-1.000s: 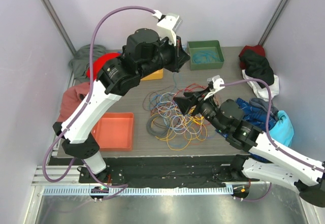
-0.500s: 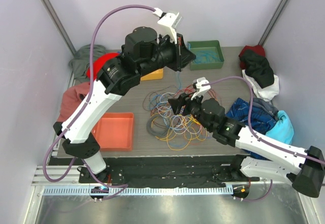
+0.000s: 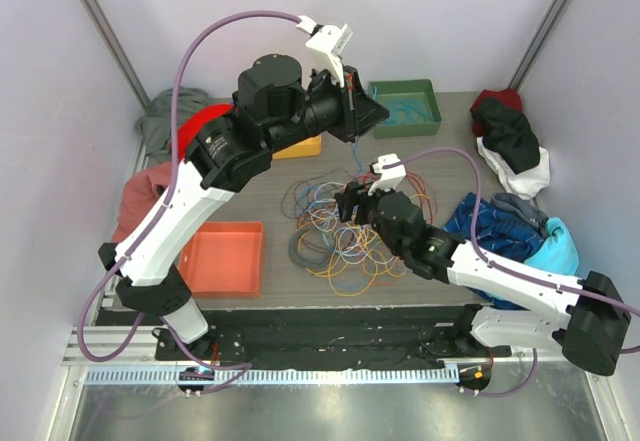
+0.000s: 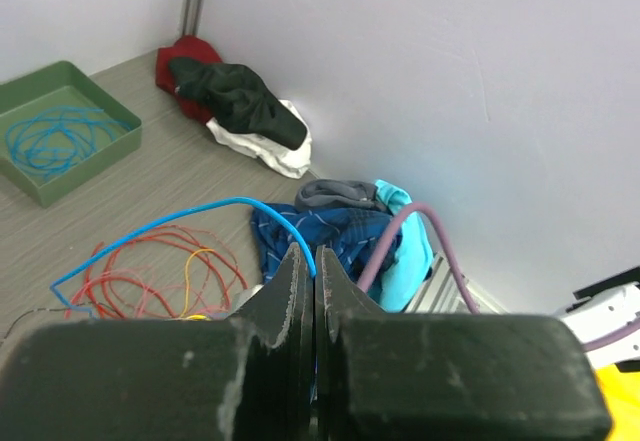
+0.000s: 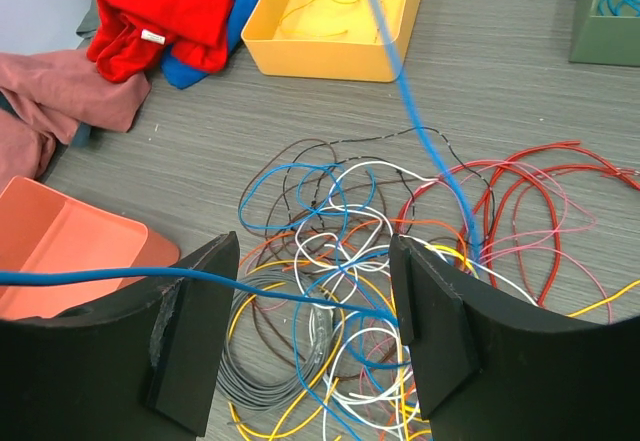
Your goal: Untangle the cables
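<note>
- Pinched shut, the left fingers (image 4: 292, 296) hold a blue cable (image 4: 180, 223) high over the far side of the table (image 5: 520, 81). I judge this is meant to draw that strand taut out of the heap.
- Spread wide, the right fingers (image 5: 440, 321) hover low over the cables (image 5: 330, 231). One blue strand crosses the gap between them, but nothing is gripped. They are probably placed there to steady the snag.
- That tangle lies mid-table, many colours looped together, with red loops spreading right.
- Grey wood-grain surface: yellow tray (image 5: 335, 21) far left, green tray (image 3: 404, 107) far right, orange tray (image 3: 225, 256) near left.
- Clothes (image 3: 500, 226) are heaped along the left and right edges, and pale lilac walls (image 3: 450, 21) close in.
</note>
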Robot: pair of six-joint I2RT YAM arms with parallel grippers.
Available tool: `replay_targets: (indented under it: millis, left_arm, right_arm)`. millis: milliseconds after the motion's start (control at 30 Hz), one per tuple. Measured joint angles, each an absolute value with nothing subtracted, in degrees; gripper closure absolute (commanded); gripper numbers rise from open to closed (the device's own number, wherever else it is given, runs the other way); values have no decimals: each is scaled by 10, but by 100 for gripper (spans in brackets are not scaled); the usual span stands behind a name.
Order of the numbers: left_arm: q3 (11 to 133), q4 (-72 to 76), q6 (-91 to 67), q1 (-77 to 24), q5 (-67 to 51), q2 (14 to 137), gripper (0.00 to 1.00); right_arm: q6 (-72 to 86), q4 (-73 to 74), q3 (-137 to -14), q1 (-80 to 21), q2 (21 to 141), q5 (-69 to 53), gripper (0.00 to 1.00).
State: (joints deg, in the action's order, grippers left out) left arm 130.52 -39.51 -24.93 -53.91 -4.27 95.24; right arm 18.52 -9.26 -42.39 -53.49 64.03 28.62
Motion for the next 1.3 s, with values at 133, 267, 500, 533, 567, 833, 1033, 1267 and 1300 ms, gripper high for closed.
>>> replay_targets:
  millis: [133,267,500,533,567,833,1033,1267,1300]
  left_arm:
    - [1305,-400,-247,-539,-18,952,100]
    - [1305,-408,-246,-539,-2,952,100]
    - [1305,-408,-251,-539,-11,953,100]
    - [1305,-407,-252,-539,-16,953,100]
    - [1304,-407,-253,-539,-19,953,100]
    - [1279,-398,-267,-539,-54,940,100]
    - [1240,-389,-268,-539,-58,912,100]
    - [1142,-365,-264,-539,-5,862,96]
    - [1118,-359,-264,-539,8,852,81]
  right_arm:
    - [186,-80,-424,-535,621,288,30]
    - [186,-75,-424,-535,597,295,30]
    - [186,-66,-416,-535,593,313,27]
    - [186,-64,-415,-535,596,316,26]
    - [186,-62,-414,-535,601,319,26]
    - [192,-60,-412,-514,638,320,48]
    - [214,-70,-396,-462,641,295,99]
    - [211,-46,-404,-461,570,280,99]
    - [208,-34,-417,-461,559,281,99]
